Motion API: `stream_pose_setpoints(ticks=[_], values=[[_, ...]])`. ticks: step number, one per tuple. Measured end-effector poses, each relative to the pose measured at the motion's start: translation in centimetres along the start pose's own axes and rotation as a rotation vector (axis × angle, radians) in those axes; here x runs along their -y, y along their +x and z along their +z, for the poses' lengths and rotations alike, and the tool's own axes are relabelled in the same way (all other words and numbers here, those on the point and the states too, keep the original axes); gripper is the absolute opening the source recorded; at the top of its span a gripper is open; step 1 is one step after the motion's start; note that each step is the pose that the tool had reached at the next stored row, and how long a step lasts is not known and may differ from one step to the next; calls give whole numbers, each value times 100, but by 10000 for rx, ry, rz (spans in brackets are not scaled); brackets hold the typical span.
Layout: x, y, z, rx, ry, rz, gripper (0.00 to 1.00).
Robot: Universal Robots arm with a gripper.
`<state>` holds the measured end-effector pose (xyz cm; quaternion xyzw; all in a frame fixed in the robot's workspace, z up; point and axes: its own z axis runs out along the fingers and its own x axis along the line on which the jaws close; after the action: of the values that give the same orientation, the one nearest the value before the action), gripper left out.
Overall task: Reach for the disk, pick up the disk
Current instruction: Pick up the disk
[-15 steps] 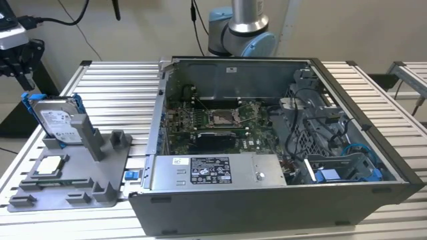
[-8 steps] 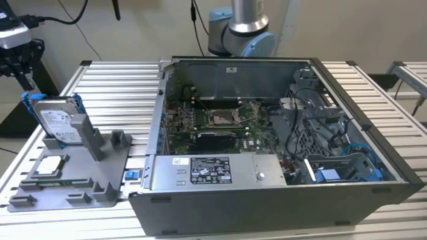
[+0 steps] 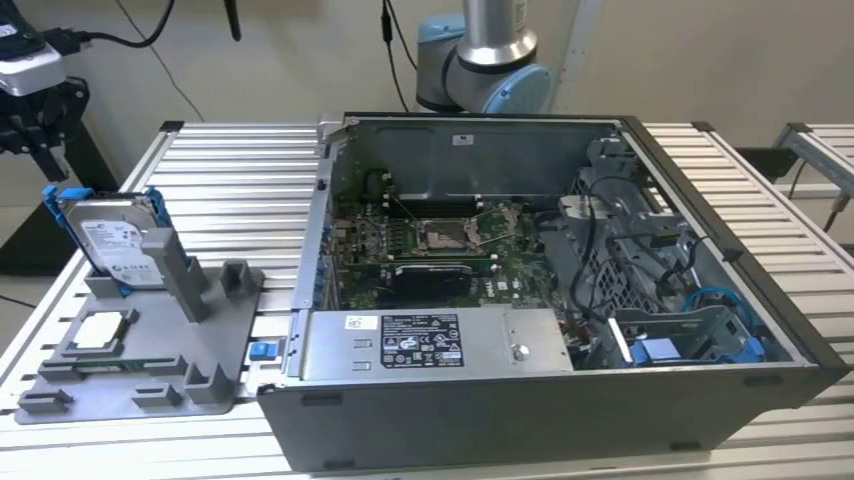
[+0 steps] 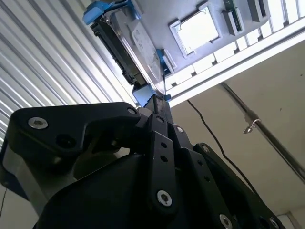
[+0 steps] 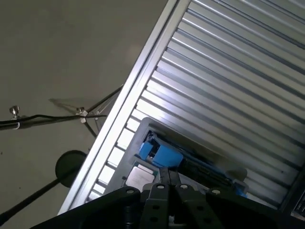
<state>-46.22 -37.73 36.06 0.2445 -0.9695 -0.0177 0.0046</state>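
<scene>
Black gripper (image 5: 168,171), tips pressed together, empty, hovering near upright blue-framed disk (image 3: 114,238) in grey stand (image 3: 160,365).

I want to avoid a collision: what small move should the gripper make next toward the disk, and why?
Probably open the gripper first. In the first wrist view it looks shut and is aimed at the disk, which in the exterior view stands on edge in the grey holder, untouched.

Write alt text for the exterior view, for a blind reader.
A disk in a blue frame stands on edge in a grey holder on a metal table, beside an open computer case; a robot arm rises behind.
</scene>
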Motion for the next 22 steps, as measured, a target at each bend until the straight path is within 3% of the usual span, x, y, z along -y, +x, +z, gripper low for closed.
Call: stream_pose_setpoints(ticks=[22], values=[[0, 0, 0, -143, 2, -3937, 0]])
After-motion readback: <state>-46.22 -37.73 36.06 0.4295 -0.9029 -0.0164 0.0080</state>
